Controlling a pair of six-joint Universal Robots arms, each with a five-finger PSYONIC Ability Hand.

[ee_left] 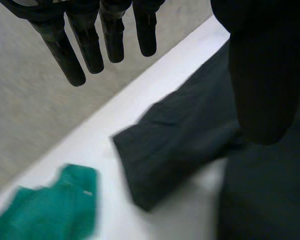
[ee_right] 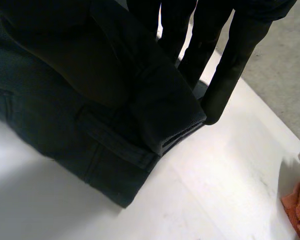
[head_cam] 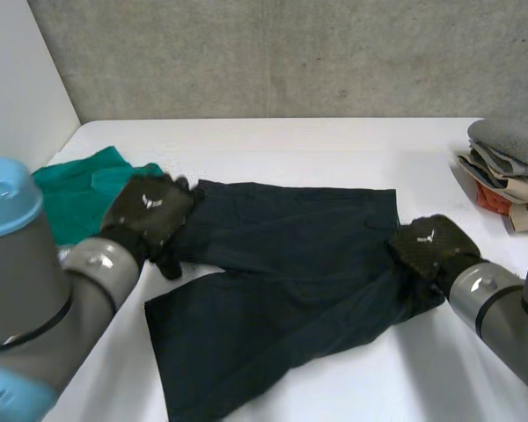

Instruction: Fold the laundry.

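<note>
Shorts (head_cam: 290,264) of dark navy cloth are lying spread across the middle of the white table (head_cam: 334,141), their two legs pointing toward the robot's left arm and the waist toward its right. From the head view the left hand (head_cam: 150,209) is hanging over the end of the farther leg, next to a green garment (head_cam: 75,193) that is sitting crumpled near the table's left edge, but from there I cannot tell what its fingers are doing. Its own wrist camera is settling that: the fingers (ee_left: 65,55) are pointing out straight and apart, released, with the leg's hem (ee_left: 140,165) lying on the table below them and nothing between them and the thumb. The right hand (head_cam: 433,248) is resting at the waist end of the shorts. Its wrist view is showing a fold of the waistband (ee_right: 175,120) raised off the table and pinched between the straight fingers and the thumb, so it is grasping the cloth. A pile of folded clothes (head_cam: 509,167) is sitting at the table's right edge.
</note>
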